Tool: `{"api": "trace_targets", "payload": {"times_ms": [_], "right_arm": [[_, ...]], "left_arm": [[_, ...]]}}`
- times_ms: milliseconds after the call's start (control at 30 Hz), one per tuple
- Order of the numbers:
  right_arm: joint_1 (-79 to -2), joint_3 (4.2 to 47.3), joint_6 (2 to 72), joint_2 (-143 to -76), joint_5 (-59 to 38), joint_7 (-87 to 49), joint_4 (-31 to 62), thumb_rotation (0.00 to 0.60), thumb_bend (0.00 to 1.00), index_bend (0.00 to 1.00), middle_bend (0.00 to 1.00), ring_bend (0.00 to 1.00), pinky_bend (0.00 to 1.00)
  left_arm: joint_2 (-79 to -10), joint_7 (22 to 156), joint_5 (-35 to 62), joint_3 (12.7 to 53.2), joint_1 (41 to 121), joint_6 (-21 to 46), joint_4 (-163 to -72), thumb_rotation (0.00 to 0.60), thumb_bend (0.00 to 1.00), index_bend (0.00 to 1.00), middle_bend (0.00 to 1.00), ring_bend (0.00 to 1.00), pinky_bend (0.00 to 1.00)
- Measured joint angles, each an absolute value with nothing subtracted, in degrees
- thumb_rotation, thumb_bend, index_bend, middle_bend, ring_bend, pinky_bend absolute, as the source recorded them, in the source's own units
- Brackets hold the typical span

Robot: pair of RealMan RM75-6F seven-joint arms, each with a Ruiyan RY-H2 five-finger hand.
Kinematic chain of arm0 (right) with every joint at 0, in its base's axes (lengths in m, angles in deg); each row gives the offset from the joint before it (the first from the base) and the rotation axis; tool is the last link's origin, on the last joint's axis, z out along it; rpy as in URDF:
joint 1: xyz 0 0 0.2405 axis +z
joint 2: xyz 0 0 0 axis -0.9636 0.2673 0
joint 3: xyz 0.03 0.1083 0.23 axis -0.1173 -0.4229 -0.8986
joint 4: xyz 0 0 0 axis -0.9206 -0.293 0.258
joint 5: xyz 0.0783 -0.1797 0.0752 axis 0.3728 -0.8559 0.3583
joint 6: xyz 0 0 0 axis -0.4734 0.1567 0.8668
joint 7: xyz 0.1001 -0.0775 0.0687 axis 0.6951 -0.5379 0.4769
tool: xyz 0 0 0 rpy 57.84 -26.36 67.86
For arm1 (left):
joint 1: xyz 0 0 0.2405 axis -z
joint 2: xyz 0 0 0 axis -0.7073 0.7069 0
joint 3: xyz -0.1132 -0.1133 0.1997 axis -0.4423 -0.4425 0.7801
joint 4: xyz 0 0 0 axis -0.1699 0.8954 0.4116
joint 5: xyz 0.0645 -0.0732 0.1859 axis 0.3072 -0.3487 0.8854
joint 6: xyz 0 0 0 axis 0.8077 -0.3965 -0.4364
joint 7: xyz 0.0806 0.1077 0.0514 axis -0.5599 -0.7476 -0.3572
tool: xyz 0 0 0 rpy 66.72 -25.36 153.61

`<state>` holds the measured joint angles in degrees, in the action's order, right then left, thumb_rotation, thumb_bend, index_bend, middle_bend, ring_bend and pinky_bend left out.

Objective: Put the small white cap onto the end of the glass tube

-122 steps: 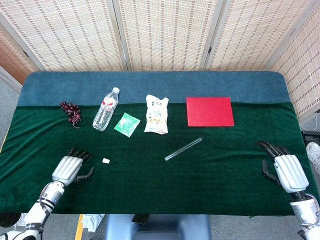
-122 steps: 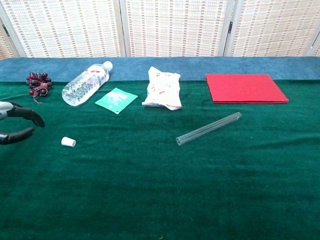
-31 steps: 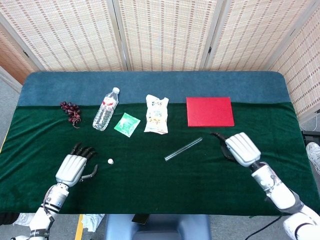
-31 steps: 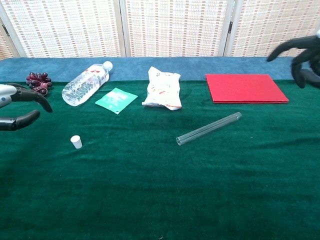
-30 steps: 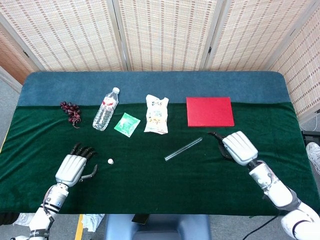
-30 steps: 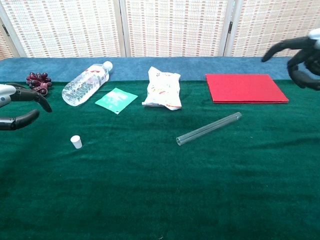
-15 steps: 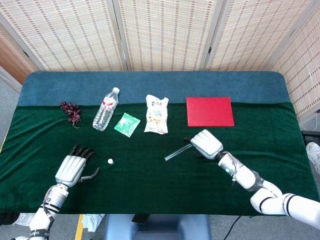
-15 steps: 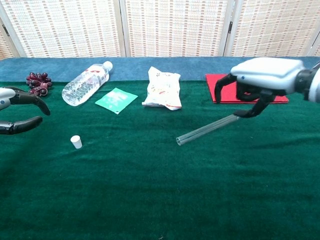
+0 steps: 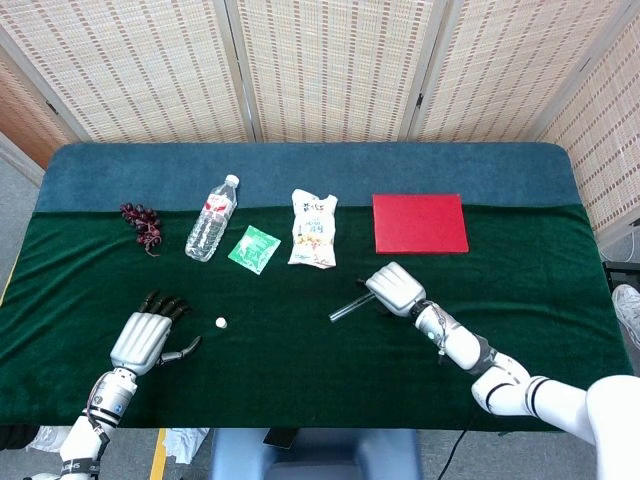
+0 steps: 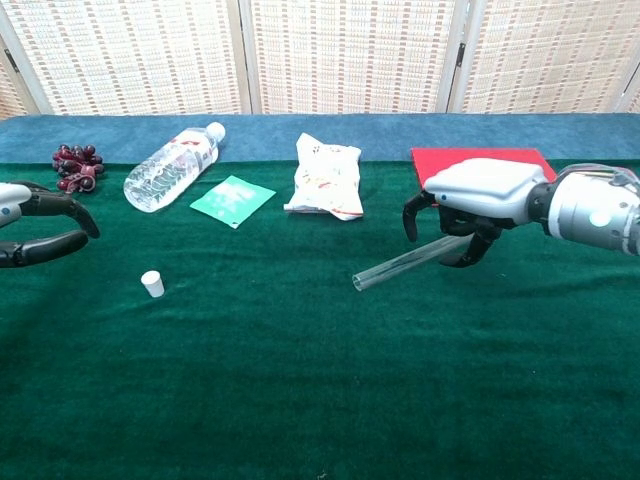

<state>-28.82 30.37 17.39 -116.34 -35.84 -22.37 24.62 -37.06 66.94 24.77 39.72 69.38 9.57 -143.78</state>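
Observation:
The small white cap [image 9: 220, 323] [image 10: 152, 284] stands alone on the green cloth at the left. My left hand [image 9: 145, 340] [image 10: 35, 235] lies just left of it with thumb and fingers apart, holding nothing. The glass tube [image 9: 345, 309] [image 10: 400, 266] lies slanted on the cloth near the middle. My right hand [image 9: 395, 288] [image 10: 480, 195] sits palm down over the tube's far end and hides it. Its fingers arch over the tube on the far side and its thumb curves in on the near side, without a plain grip.
Along the back stand dark grapes [image 9: 142, 224], a lying water bottle [image 9: 211, 221], a green packet [image 9: 253, 248], a white snack bag [image 9: 314, 229] and a flat red board [image 9: 419, 222]. The blue strip of the table [image 9: 300, 165] runs behind them.
My right hand has come in from the right and dropped over the tube's far end, its fingers now cupped around it. The cap, which lay on its side, now stands upright; the tube and my left hand have stayed about put.

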Motion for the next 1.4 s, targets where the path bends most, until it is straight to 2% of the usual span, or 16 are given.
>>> {"api": "trace_targets", "payload": {"times_ms": [600, 767, 867, 1133, 1300, 1400], "right_arm": [[-25.96, 31.22, 15.33, -119.34, -33.67, -21.32, 29.35, 0.6, 0.37, 0.45, 1.0, 1.0, 1.0], [-25.35, 31.36, 14.48, -119.57, -32.92, -21.64, 29.91, 0.6, 0.37, 0.47, 1.0, 1.0, 1.0], [-25.08, 31.42, 14.31, -119.8, -32.6, -21.65, 30.14, 0.6, 0.37, 0.49, 1.0, 1.0, 1.0], [-24.37, 31.49, 13.82, -119.85, -32.06, -21.5, 30.19, 0.6, 0.51, 0.56, 1.0, 1.0, 1.0], [-24.17, 31.32, 14.21, -119.07, -31.87, -21.32, 29.22, 0.6, 0.64, 0.66, 1.0, 1.0, 1.0], [-24.38, 31.19, 14.87, -118.09, -31.69, -21.08, 28.06, 0.6, 0.69, 0.72, 1.0, 1.0, 1.0]], "left_arm": [[-37.31, 67.76, 24.97, 39.48, 69.0, 9.71, -142.78, 0.035, 0.33, 0.32, 0.23, 0.17, 0.0], [-37.32, 67.61, 25.05, 39.49, 69.04, 9.9, -142.59, 0.097, 0.33, 0.34, 0.23, 0.17, 0.0], [-37.4, 67.73, 25.04, 39.47, 69.03, 10.01, -142.49, 0.099, 0.33, 0.35, 0.23, 0.17, 0.0], [-37.54, 68.12, 25.28, 39.54, 69.05, 10.37, -141.99, 0.102, 0.33, 0.35, 0.23, 0.17, 0.0], [-37.44, 68.52, 25.6, 39.51, 69.17, 10.65, -141.52, 0.102, 0.33, 0.35, 0.23, 0.17, 0.0], [-37.31, 69.2, 26.09, 39.29, 69.54, 11.04, -141.05, 0.102, 0.33, 0.36, 0.24, 0.19, 0.01]]}}
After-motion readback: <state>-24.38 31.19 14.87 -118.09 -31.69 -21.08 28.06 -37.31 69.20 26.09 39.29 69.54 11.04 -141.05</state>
